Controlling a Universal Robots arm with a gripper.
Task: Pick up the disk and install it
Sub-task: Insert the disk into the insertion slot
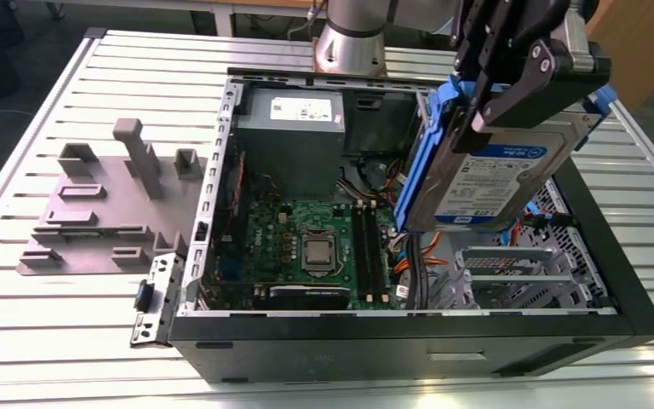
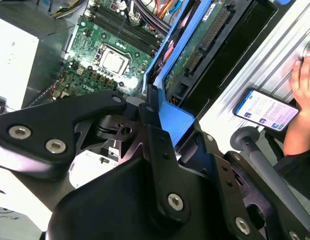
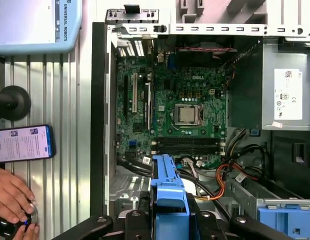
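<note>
Nearest me, the open computer case [image 1: 418, 317] lies on the slatted table [image 1: 31, 341], its motherboard [image 1: 304, 243] bare. Over its end at the exterior view's right, the disk [image 1: 492, 183] hangs on edge, tilted, with the gripper [image 1: 497, 111] clamped on its blue-railed top. Farther off, at the exterior view's left, is the grey slotted stand [image 1: 100, 204]. A hand [image 3: 12, 200] rests by a phone [image 3: 22, 143].

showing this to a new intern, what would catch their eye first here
First the silver disk in its blue rails, clamped in the black tool and held on edge above the open computer case, at the exterior view's right. Next the green motherboard lying bare inside the case, and the grey slotted stand on the table at the exterior view's left.
</note>
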